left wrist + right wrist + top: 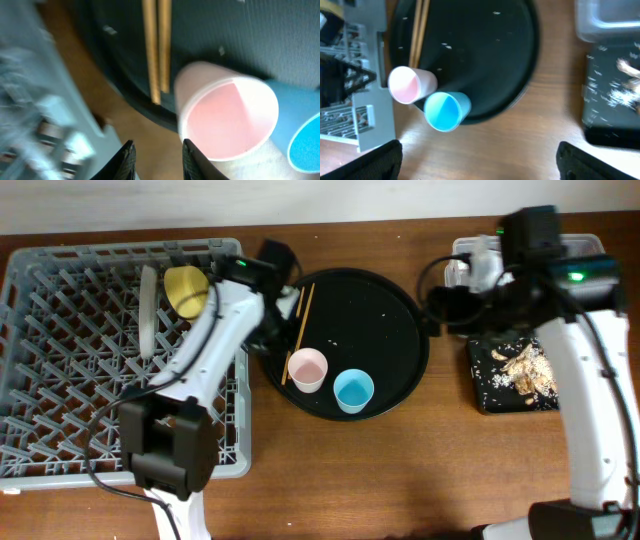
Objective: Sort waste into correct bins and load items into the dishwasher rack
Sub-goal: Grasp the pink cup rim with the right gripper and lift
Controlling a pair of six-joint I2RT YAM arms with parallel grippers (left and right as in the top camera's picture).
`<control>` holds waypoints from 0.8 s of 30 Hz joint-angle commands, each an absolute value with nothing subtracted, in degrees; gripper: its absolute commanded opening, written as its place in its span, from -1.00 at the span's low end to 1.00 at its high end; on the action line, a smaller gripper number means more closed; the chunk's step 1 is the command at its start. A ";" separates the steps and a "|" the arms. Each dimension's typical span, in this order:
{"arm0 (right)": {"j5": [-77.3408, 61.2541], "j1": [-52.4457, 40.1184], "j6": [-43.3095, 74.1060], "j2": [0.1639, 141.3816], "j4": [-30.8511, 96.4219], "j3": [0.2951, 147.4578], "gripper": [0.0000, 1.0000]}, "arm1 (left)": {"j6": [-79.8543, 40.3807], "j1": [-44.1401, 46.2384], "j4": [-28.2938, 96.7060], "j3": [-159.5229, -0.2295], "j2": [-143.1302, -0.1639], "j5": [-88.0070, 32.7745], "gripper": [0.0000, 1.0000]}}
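Both arms are white shells joined by black motor blocks: the left arm (215, 330) and the right arm (590, 390). Each carries a small green light near the wrist and loose black cables. The left gripper (157, 159) and right gripper (480, 162) have black jaws.

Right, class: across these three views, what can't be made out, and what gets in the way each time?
Clear plastic rectangular tub: overhead, right arm covers most of it; contents unreadable.
Large grey lattice dishwasher rack: left wrist view, blurred.
Small light blue cup: left wrist view, cut by the right edge.
Shallow black rectangular tray: right wrist view, blurred, cut by the right edge.
Left gripper: overhead, hidden under the left arm.
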State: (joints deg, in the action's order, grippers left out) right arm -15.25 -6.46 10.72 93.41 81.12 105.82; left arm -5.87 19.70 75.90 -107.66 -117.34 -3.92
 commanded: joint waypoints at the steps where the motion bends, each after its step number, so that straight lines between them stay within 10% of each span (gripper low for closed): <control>1: -16.12 -12.40 14.04 97.65 78.61 105.14 0.90 | -4.60 15.11 81.01 -118.58 -117.34 -4.27 -0.37; 8: -16.27 -23.88 17.04 108.36 71.61 105.14 0.75 | -4.21 9.76 84.97 -124.55 -117.30 -4.29 -0.25; 19: -11.29 -30.09 18.57 121.56 63.99 105.14 -0.27 | -2.96 4.95 84.55 -124.55 -117.30 -7.75 -0.24; 24: -9.32 -30.09 18.57 123.72 63.57 105.01 -0.42 | -2.96 4.95 84.27 -124.55 -117.30 -7.75 -0.24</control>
State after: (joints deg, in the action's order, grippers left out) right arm -11.49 -29.89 18.24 122.67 64.07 105.51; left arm -4.10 5.06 84.40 -123.76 -117.54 -6.96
